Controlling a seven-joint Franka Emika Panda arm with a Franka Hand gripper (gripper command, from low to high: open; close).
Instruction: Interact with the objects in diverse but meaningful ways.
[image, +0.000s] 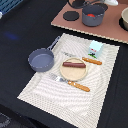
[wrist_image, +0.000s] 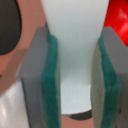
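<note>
In the wrist view my gripper is shut on a smooth, pale white-blue object; the green pads press both its sides. Whether it is the cup or the fish I cannot tell. Red shows just beyond one finger. In the exterior view the grey saucepan sits on the placemat's left side. The brown sausage lies on the wooden plate. The red tomato rests inside a dark pot on the brown mat. The gripper is cut off at that view's top edge.
A black round disc lies on the brown mat, left of the pot. A fork, an orange-handled knife and a small white-and-green box lie on the striped placemat. A bowl stands at the right edge.
</note>
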